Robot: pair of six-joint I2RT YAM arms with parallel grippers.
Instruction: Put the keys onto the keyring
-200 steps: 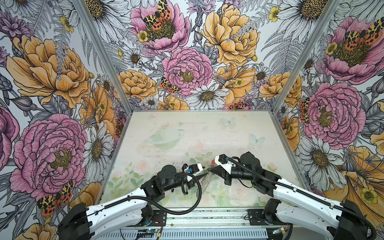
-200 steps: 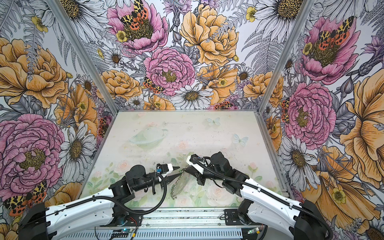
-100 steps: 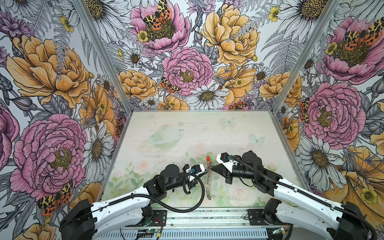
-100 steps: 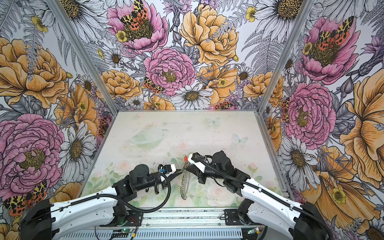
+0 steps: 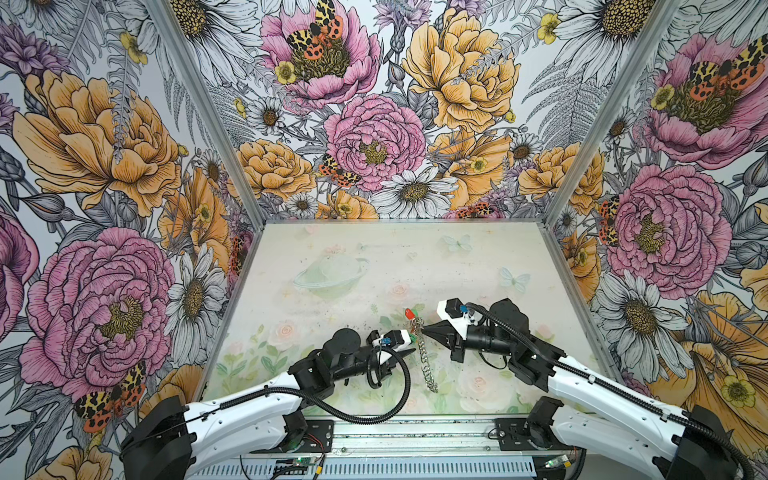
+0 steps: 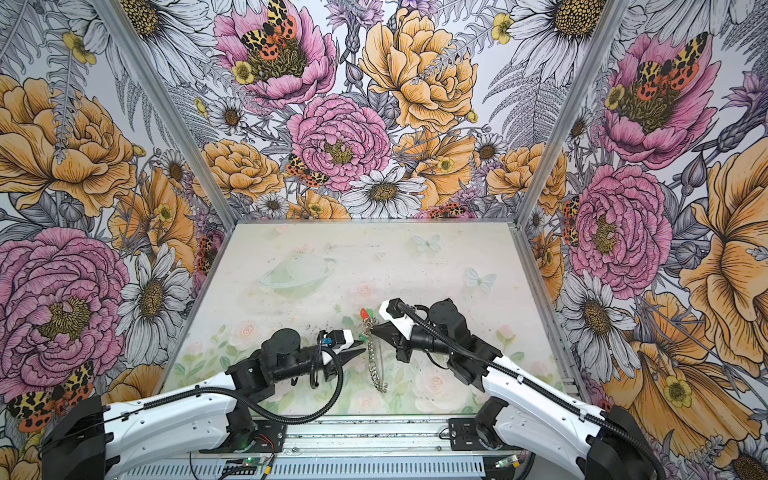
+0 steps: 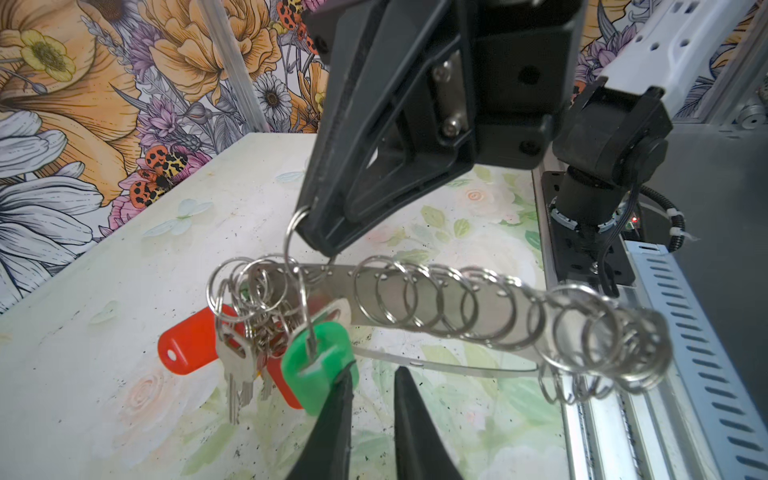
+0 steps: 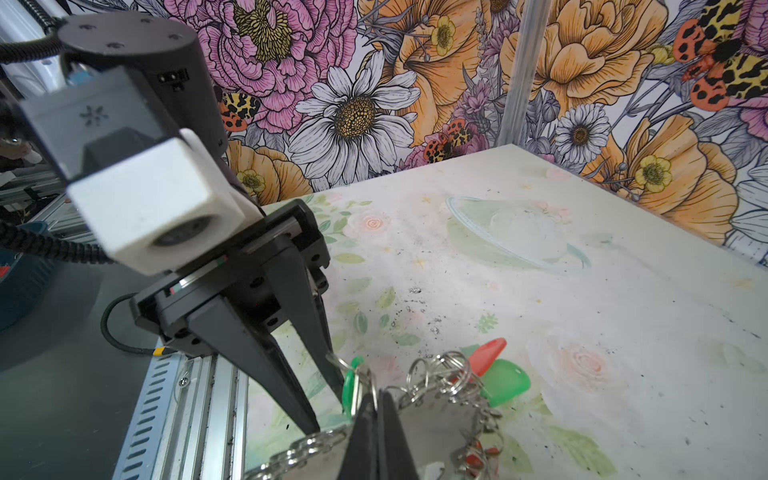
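Holding keyring [image 7: 490, 307] pinched in my right gripper [image 8: 377, 399], lower centre; left gripper [image 7: 374, 374] parted, empty, beside green-tagged key [image 7: 316, 365]. Next: pinch that key, thread onto keyring.

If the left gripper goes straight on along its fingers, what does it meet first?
Probably the green-tagged key, right at the left gripper's fingertip; just behind it the keyring that the right gripper holds. Depth is unclear.

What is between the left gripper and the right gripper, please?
The keyring, hanging edge-on from the shut right gripper, with a green-tagged key at the open left gripper. Both top views show it.
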